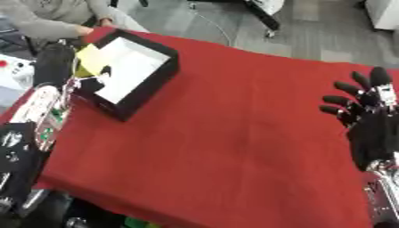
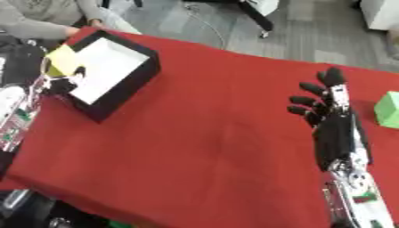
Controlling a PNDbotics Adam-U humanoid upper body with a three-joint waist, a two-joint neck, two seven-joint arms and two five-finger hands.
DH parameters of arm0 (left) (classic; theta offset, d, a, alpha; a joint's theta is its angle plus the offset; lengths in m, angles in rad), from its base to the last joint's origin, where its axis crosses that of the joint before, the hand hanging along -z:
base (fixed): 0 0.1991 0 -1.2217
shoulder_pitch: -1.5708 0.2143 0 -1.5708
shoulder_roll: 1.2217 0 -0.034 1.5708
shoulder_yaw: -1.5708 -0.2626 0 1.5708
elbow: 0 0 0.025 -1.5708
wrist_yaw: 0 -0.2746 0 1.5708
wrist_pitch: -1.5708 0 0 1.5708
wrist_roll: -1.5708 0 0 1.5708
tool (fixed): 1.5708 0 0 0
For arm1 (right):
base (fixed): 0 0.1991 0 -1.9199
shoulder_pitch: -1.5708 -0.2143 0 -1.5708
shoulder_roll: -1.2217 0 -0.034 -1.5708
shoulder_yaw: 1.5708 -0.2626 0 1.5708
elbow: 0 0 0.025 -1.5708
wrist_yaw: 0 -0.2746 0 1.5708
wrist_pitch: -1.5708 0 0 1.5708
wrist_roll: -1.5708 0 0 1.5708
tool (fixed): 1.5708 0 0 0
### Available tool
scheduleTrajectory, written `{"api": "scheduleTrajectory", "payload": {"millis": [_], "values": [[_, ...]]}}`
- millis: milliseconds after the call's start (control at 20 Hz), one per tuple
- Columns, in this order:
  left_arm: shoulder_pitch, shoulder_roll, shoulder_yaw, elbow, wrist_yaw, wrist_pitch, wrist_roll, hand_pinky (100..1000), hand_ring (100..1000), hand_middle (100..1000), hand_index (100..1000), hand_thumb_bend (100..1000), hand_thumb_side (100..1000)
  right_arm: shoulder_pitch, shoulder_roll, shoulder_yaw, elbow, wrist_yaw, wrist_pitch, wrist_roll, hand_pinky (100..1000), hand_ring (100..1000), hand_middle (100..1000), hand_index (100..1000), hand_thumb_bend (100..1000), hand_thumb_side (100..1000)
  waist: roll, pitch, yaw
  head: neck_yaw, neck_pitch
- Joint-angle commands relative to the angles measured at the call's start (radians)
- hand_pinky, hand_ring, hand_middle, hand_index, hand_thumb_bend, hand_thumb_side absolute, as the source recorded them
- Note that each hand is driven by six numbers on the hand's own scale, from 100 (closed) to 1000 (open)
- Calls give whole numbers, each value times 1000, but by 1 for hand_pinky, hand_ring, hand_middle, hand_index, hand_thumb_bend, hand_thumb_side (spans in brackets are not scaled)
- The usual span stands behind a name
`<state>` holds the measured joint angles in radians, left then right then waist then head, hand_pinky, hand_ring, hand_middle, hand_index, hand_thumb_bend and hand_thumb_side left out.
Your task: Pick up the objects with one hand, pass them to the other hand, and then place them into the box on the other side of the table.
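The right robot hand [image 2: 331, 118] lies nearest, held above the red table [image 1: 226, 133] with its fingers spread and relaxed, grasping nothing. Just off its outer side, at the table's far right edge, sits a green block [image 2: 387, 109], apart from the fingers and seen only in the right eye view.

Well away across the table, the left robot hand [image 1: 87, 75] hangs over the near-left rim of the black box [image 1: 152, 78], whose floor is white. A yellow object [image 1: 92, 59] is at that hand, over the box's left wall and partly above its opening; it looks pinched between the fingers, though the fingers are hard to make out.

The yellow object appears flat-faced and blocky, probably light and stiff, so it should tolerate a short drop onto the box floor. The green block looks similar: rigid, not fragile, best taken across two opposite flat faces, fingers one side and thumb the other, since smooth faces could slip.
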<state>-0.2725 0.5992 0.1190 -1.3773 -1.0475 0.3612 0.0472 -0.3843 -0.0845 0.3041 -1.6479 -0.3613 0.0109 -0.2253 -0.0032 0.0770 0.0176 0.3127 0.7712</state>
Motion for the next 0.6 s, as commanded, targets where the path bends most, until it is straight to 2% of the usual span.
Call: {"api": "scheduleTrajectory", "payload": {"millis": [50,200,350,550,600], "values": [[-39,39,0,61,-9,22,-4,830,786,792,892,807,612,-7,1,-1,-9,5,-7,6,631,631,688,902,368,784,15,-30,-4,-8,-1],[-55,25,-1,46,23,29,89,852,841,851,929,921,695,-7,3,-2,-7,5,-9,9,631,629,684,899,367,779,13,-27,-7,-16,-1],[-61,14,5,-9,67,37,194,850,857,873,941,965,738,-7,3,-3,-6,5,-11,9,631,627,680,896,365,777,13,-25,-7,-27,-1],[-66,7,9,-86,119,46,314,839,860,878,944,942,733,-7,4,-5,-4,4,-14,9,630,626,678,894,364,778,12,-24,-6,-39,-1],[-68,3,9,-111,134,42,338,829,852,865,937,909,701,-7,4,-6,-3,5,-15,9,629,625,677,891,365,774,11,-24,-5,-43,-1]]}}
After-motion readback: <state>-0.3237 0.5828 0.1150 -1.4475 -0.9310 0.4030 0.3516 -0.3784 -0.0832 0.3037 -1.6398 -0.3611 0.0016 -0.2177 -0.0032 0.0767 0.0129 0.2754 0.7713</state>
